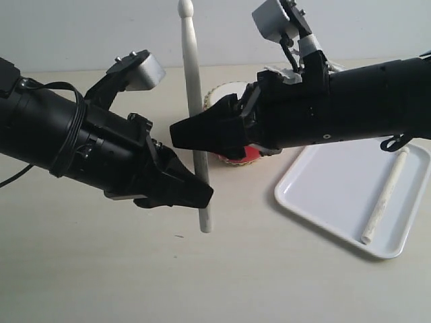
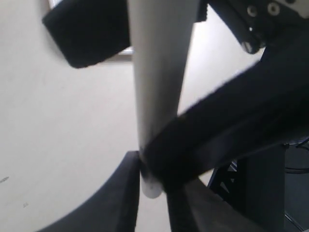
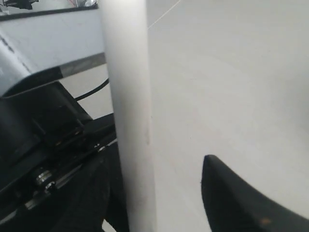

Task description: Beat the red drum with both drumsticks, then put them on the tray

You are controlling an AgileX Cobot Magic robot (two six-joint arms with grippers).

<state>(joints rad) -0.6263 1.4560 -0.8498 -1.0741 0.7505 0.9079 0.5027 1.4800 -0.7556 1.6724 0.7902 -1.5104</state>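
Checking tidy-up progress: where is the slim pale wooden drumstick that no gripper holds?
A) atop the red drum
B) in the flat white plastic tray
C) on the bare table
B: the free pale wooden drumstick lies flat inside the white rectangular tray; the other stick stands upright in the left gripper.

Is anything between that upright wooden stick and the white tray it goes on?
Yes: the right hand, open around the upright pale wooden drumstick, and its black arm lie between it and the white rectangular plastic tray.
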